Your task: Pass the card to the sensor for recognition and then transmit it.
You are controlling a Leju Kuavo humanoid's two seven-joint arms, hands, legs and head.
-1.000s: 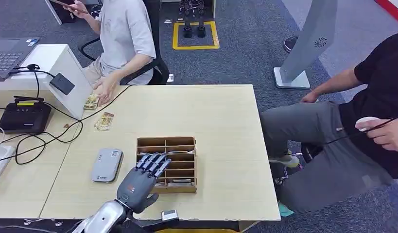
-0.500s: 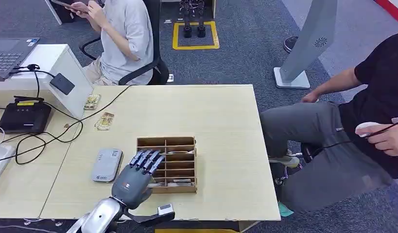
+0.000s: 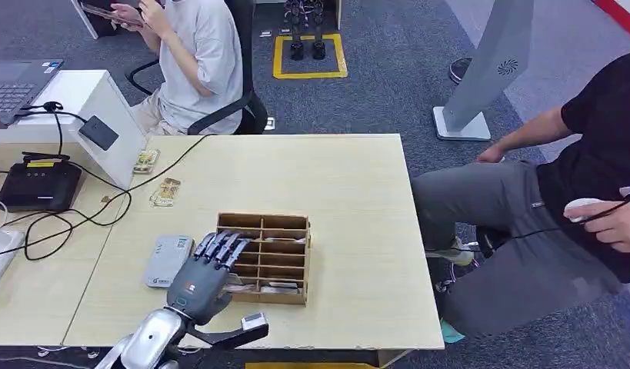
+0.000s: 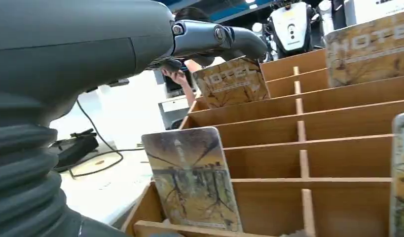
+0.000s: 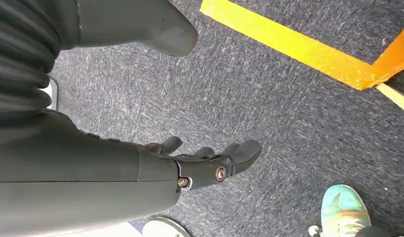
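Observation:
A wooden slotted rack point(image 3: 275, 258) stands on the table with several picture cards in it. My left hand point(image 3: 201, 276) hovers at the rack's near left corner, fingers point(image 4: 217, 36) stretched out over the slots and holding nothing. In the left wrist view, one card point(image 4: 192, 177) stands upright in the nearest corner slot just below the hand. A card marked HOTEL point(image 4: 233, 82) leans in a farther slot. A black sensor pad point(image 3: 98, 132) is fixed on a white slanted stand at the far left. My right hand point(image 5: 204, 163) hangs over the carpet, empty, fingers loosely apart.
A flat grey device point(image 3: 168, 261) lies just left of the rack. Two loose cards point(image 3: 165, 192) point(image 3: 145, 160) lie near the stand, with a black printer point(image 3: 38, 184) and cables to the left. One person sits at the far edge, another at the right.
My left hand has slid left and slightly away from me along the rack's left side. The person at the far edge has taken a hand off the table and now holds a phone.

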